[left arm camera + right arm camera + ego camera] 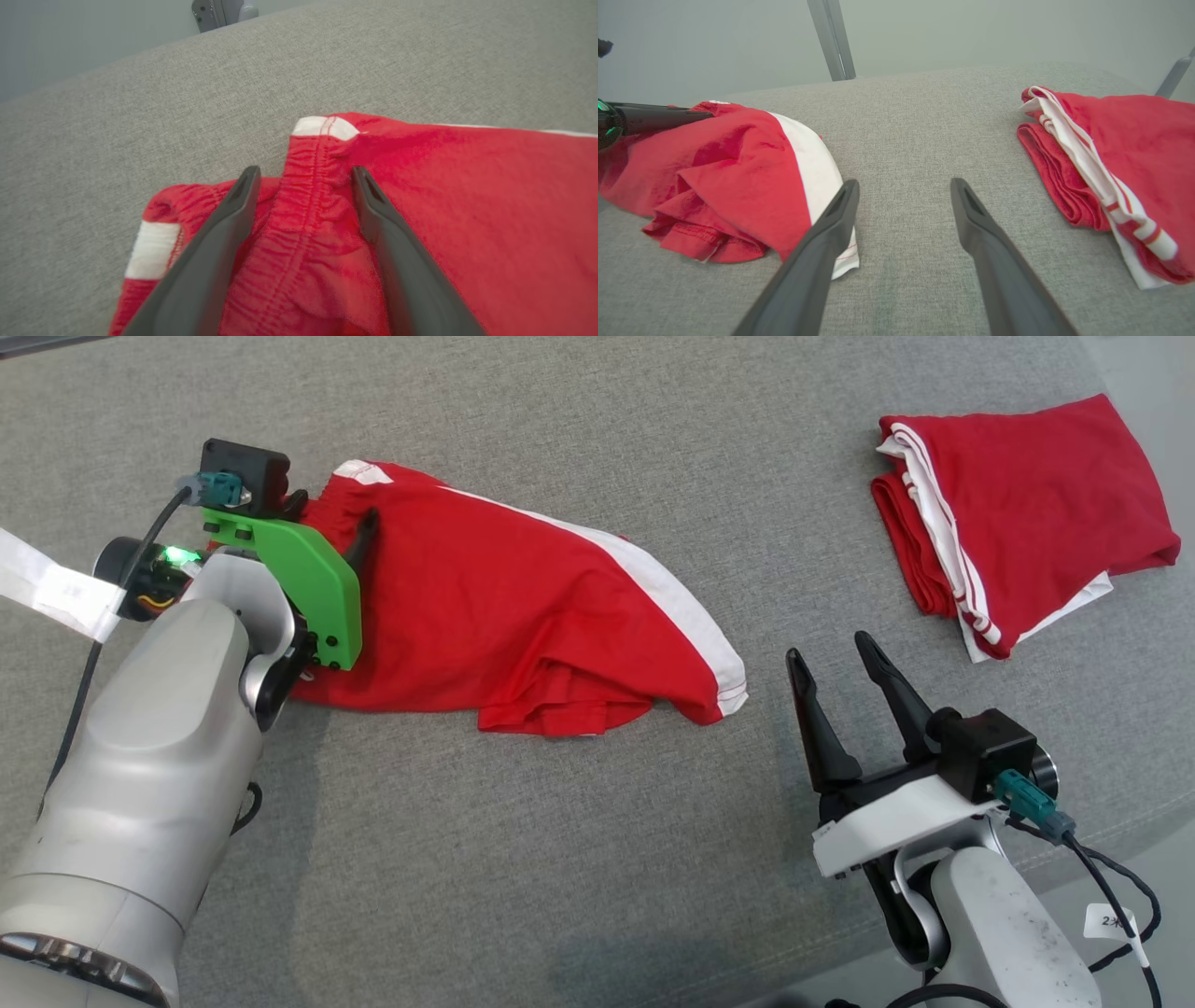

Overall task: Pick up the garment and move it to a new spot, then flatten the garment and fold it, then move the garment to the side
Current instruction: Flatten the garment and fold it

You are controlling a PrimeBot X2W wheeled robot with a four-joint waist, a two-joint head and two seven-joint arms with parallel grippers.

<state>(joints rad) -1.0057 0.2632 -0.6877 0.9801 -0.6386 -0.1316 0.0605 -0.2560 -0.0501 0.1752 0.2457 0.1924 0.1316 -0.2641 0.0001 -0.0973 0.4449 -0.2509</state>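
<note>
Garment [523, 616] flat on the grey surface [560, 849], waistband between the spread jaws of the left gripper [304, 172].
Left jaws released, one finger on each side of the gathered waistband. Right gripper [827, 645] released over bare surface: garment hem just beside its left finger, folded red garment [1027, 504] beyond its right.

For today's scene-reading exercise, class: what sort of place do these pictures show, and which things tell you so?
Probably a robot test lab for folding clothes: a grey cloth-covered worktop, a metal frame post against a bare pale wall, and red shorts with a folded red garment lying apart.
</note>
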